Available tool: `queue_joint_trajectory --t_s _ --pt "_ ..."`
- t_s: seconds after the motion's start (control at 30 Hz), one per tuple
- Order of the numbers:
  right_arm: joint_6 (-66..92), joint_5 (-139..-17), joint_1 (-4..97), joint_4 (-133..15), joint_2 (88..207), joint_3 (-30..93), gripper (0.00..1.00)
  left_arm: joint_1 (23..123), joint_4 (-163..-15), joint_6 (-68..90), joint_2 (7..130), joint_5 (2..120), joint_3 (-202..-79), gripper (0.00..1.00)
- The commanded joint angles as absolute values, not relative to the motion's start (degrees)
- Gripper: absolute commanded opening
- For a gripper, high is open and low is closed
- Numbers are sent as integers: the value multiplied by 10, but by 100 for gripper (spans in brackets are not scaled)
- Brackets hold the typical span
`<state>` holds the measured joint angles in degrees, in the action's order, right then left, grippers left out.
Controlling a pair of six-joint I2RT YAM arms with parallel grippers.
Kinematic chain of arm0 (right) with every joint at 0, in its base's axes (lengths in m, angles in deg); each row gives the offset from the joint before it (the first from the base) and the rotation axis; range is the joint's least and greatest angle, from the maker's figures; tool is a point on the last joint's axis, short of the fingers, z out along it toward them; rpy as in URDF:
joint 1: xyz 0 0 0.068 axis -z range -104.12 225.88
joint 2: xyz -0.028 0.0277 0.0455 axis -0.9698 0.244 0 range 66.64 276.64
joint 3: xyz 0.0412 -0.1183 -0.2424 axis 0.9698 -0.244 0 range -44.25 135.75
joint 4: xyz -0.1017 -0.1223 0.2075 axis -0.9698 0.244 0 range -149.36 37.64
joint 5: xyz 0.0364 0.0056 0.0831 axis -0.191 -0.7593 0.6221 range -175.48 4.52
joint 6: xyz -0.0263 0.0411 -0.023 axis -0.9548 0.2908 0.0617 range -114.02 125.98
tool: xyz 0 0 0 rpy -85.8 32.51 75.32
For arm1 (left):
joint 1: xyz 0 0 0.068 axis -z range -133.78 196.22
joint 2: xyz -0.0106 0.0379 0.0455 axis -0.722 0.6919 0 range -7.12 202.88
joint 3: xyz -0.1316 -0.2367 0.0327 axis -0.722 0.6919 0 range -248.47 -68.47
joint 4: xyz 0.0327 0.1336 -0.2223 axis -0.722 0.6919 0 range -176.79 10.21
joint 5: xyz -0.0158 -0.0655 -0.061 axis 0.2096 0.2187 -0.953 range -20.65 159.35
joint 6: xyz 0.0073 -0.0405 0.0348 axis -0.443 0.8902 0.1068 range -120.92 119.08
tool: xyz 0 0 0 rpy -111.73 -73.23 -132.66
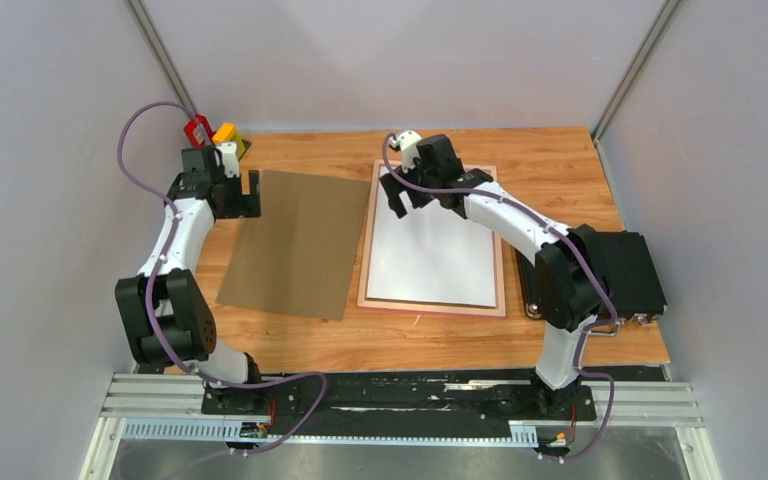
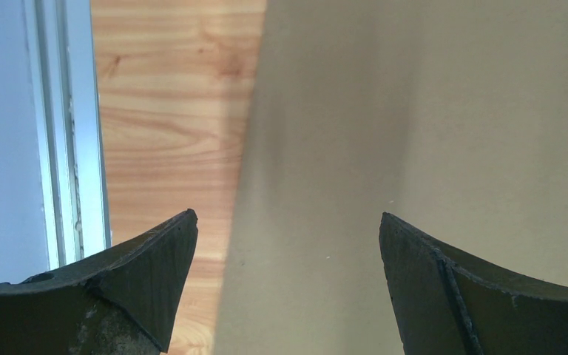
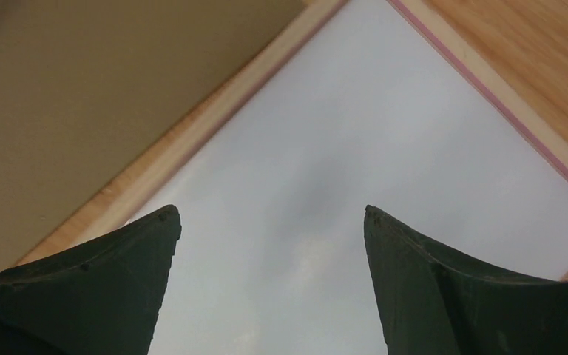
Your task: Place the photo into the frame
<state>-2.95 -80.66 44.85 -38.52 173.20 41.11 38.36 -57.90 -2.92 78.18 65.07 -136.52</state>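
Top view, frame (image 1: 501, 250): lies flat on the table (image 1: 560, 170), right of centre, with the light wood side up.
Top view, photo (image 1: 430, 255): a white sheet fills the frame opening. I judge it to be the print lying face down, since no printed side shows.
Top view, backing board (image 1: 295, 245): plain brown and flat, just left of the frame and outside it.
Top view, right gripper (image 1: 427, 200): over the far end of the frame, fingers spread, holding nothing.
Top view, left gripper (image 1: 243, 200): at the far left corner of the backing board.
Top view, black case (image 1: 630, 270): sits at the right edge, behind the right arm.
Left wrist view, left gripper (image 2: 288, 215): fingers spread wide and empty, with the backing board (image 2: 414, 111) below. They do not touch it.
Left wrist view, surroundings: bare table (image 2: 170, 111) and a metal rail (image 2: 66, 133) to the left.
Right wrist view, right gripper (image 3: 269, 211): fingers apart above the photo (image 3: 355, 148). They do not touch it.
Right wrist view, frame (image 3: 214, 126): the wood border meets the sheet edge and a pink lip shows on the inner side. The backing board (image 3: 81, 89) lies beyond it.
Step in hand (judgement): seating the photo flat in the recess.
Procedure: press down lightly near the far edge without dragging. Confirm that all four sheet edges sit inside the wood border before the board goes on.
Risk: a sideways push could ride the sheet up onto the border or crease it.
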Motion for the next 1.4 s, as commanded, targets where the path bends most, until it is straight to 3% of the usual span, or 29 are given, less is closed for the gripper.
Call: queue_joint_trajectory --t_s 0.0,0.47,1.03,1.37 --pt "32 -737 422 -366 1747 474 93 333 -529 -63 822 595 -1400 100" --pt "224 -568 388 -304 1922 660 93 244 -535 -108 885 562 -1398 100" --pt "255 -536 373 -304 1996 643 91 239 -543 -111 883 539 -1379 100" --pt "259 -593 375 -304 1989 607 91 239 -540 -112 875 526 -1379 100"
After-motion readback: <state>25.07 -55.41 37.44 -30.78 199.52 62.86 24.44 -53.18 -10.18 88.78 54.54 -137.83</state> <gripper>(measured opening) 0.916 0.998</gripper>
